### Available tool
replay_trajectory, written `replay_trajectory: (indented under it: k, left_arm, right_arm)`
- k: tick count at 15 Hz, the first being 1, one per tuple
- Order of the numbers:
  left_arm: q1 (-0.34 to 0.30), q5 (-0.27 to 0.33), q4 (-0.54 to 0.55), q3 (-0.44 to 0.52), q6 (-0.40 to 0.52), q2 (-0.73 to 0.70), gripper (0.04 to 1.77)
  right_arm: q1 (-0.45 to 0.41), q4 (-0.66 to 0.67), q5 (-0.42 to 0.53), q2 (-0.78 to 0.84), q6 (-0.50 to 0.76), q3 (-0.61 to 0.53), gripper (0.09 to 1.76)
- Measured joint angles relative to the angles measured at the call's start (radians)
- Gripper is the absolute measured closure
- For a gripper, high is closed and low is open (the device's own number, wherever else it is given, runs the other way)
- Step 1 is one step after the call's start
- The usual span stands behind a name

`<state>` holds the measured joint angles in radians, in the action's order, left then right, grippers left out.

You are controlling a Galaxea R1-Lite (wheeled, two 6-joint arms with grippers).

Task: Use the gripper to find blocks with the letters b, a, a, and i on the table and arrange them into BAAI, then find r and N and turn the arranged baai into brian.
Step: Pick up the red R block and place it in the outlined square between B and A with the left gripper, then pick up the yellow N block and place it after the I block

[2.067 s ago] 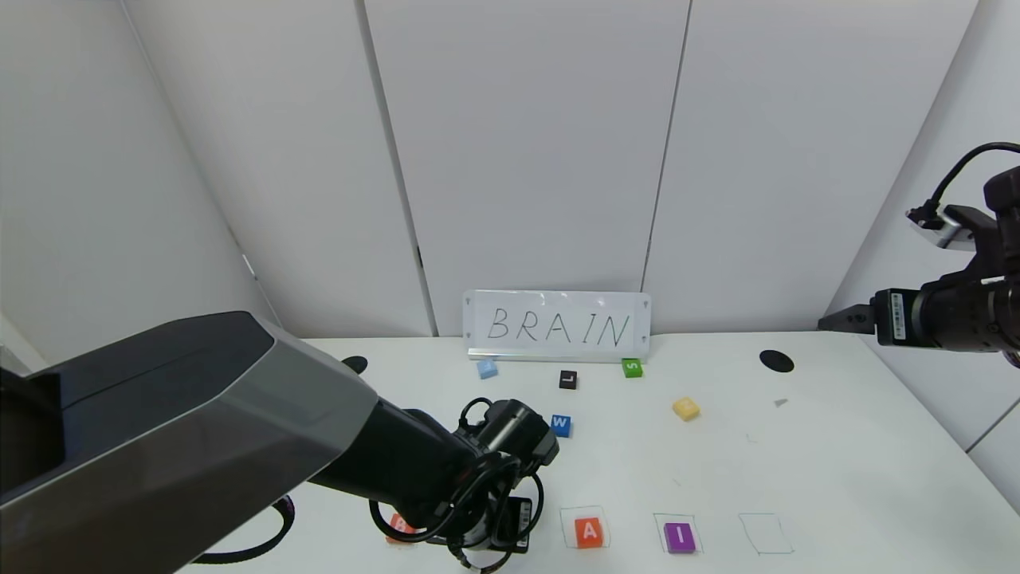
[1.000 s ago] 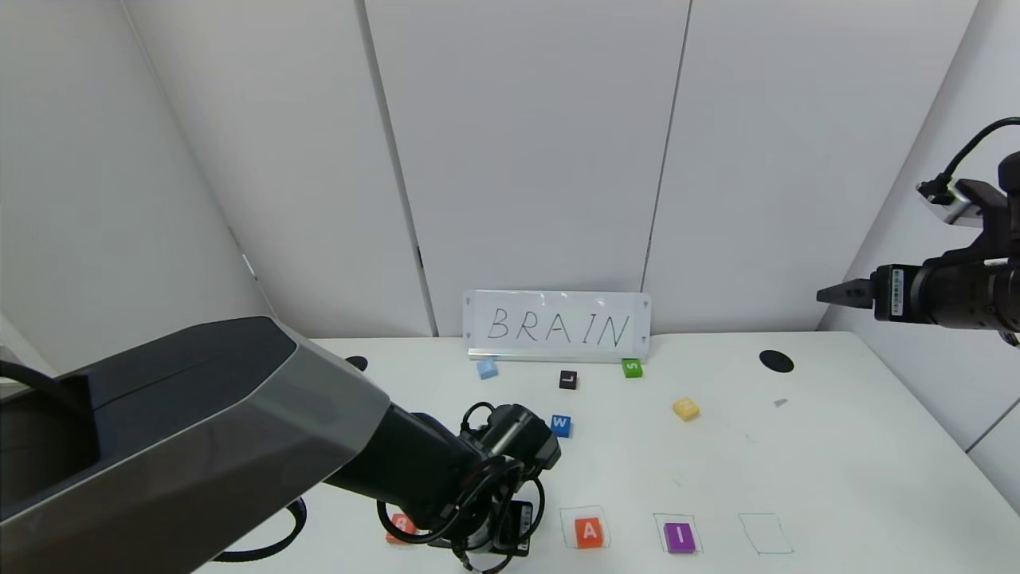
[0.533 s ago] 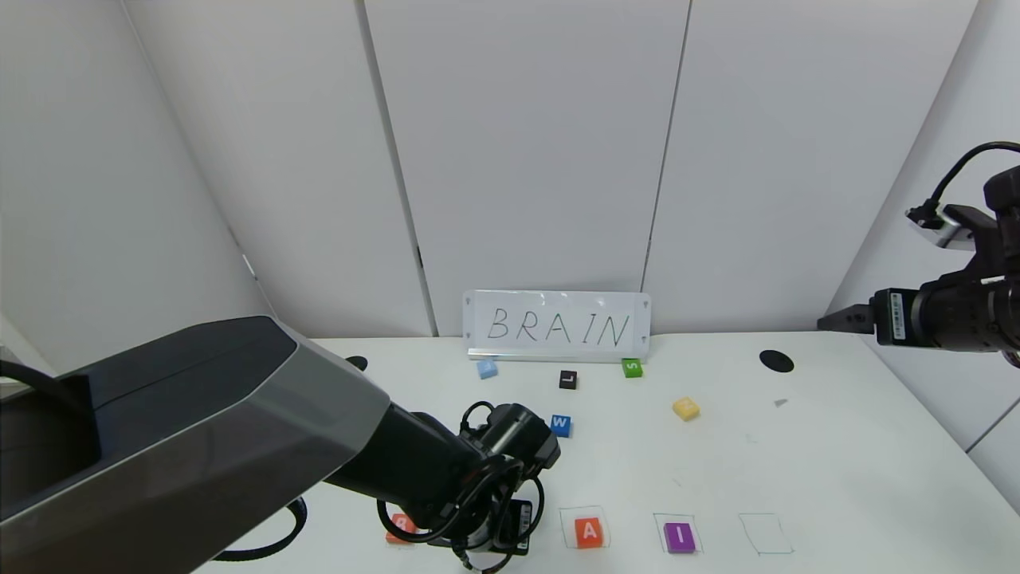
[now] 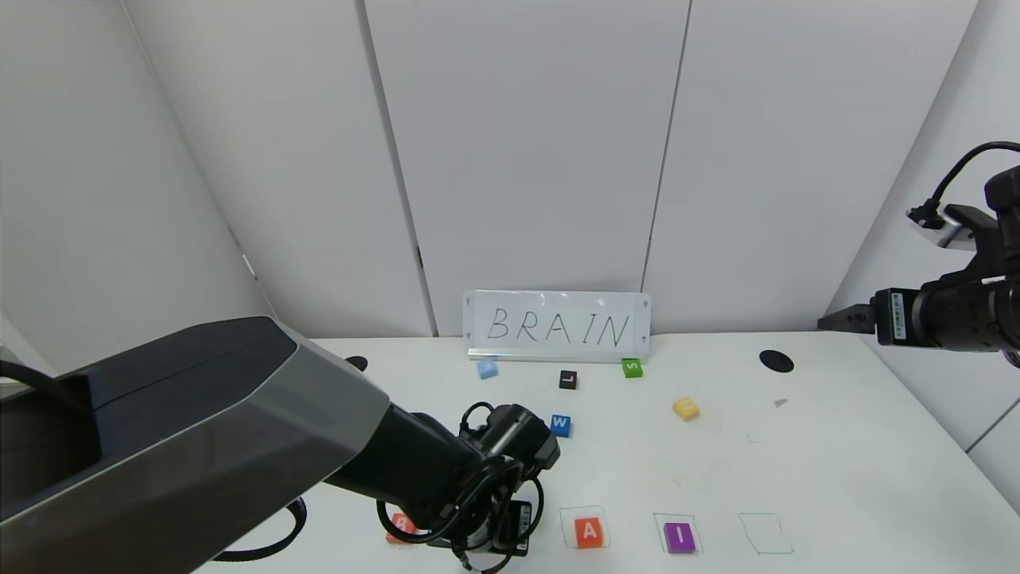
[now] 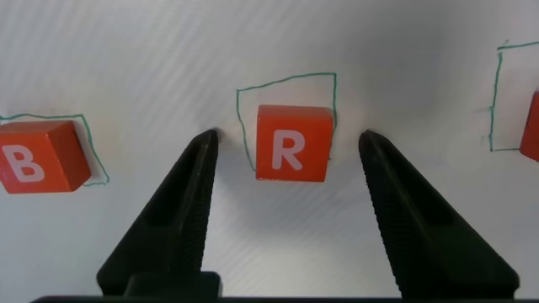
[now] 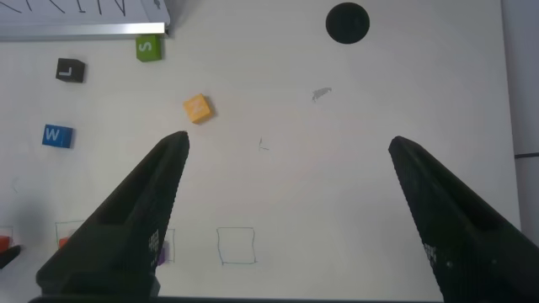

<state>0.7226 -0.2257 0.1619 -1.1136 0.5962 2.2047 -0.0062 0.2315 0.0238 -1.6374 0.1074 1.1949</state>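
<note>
Left gripper: our left gripper (image 5: pixel 286 147) is low over the near edge of the large white rectangular tabletop (image 4: pixel 837 478); its two black fingers (image 5: pixel 181 202) stand apart on either side of the R tile, touching neither side of it.
R tile: the small flat orange square tile with a white R (image 5: pixel 291 143) lies on the table inside a thin green pencilled square outline (image 5: pixel 286 80), free of the fingers.
B tile: the orange square tile with a white B (image 5: pixel 38 156) sits just beside it in its own outline; in the head view we see much of it (image 4: pixel 401 526) past the arm.
A and I tiles: the orange A tile (image 4: pixel 589 531) and the purple I tile (image 4: pixel 680 537) lie in the next outlines of the row; the last outline (image 4: pixel 765 532) holds nothing.
N tile: the pale-yellow square tile (image 4: pixel 685 409) rests farther back, well apart from the row; we cannot read its letter.
Other tiles: blue W tile (image 4: pixel 561 425), black L tile (image 4: pixel 567 379), green S tile (image 4: pixel 632 367) and light-blue tile (image 4: pixel 487 368) lie near the white sign reading BRAIN (image 4: pixel 557 325).
Right gripper: our right gripper (image 6: pixel 286 181) is raised high over the table's right side, its fingers spread wide and holding nothing.
</note>
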Motion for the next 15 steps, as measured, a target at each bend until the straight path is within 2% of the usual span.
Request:
replay_trajectory:
  k: [6,15]
  left_arm:
    - [0.001,-0.003,0.0,0.0,0.0,-0.005,0.33]
    - [-0.009,-0.005,0.013,0.013,-0.021,-0.094,0.17]
  right_arm:
    - [0.0,0.0,0.0,0.001,0.0,0.0,0.14]
    - [0.003,0.0,0.0,0.008,0.0,-0.001,0.14]
